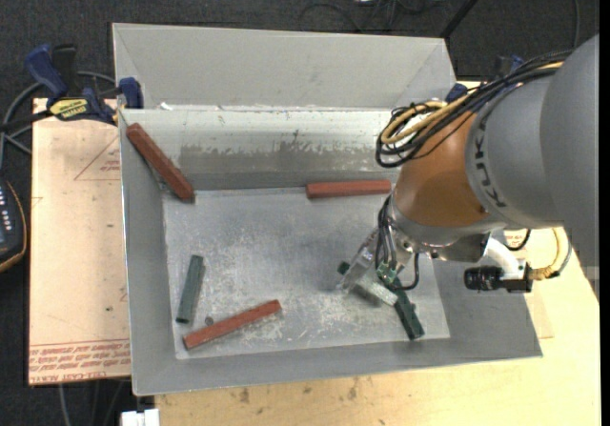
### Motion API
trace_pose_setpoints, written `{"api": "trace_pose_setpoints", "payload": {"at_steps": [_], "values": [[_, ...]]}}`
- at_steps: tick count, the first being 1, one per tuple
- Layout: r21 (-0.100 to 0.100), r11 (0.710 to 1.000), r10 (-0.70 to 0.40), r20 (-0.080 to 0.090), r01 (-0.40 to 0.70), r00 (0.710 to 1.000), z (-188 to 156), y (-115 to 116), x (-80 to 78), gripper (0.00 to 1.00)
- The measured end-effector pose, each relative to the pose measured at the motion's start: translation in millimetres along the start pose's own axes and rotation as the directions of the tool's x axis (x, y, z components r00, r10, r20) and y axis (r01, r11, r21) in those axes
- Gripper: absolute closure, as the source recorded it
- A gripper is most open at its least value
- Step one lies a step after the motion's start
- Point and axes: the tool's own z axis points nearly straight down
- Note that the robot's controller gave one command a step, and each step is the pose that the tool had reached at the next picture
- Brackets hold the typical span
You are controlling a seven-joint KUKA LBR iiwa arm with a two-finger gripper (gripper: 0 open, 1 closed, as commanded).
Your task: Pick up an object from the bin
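Note:
My gripper (364, 279) is low in the bin's front right part, just above the floor. A dark green bar (411, 318) lies slantwise right beside it, its upper end tucked under the gripper and its lower end pointing at the front right corner. Whether the gripper touches this bar I cannot tell. A red-brown bar (348, 189) lies flat along the foot of the back wall, behind the gripper.
A second red-brown bar (232, 323) lies near the front left, with another dark green bar (191, 288) just left of it. A third red-brown bar (160, 162) leans in the back left corner. The arm and its orange cover overhang the bin's right side.

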Motion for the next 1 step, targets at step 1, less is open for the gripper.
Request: {"api": "trace_pose_setpoints", "payload": {"at_steps": [1], "values": [[-0.001, 1.0, -0.003, 0.001, 0.003, 1.0, -57.5, 1.2, -0.7, 1.0]]}}
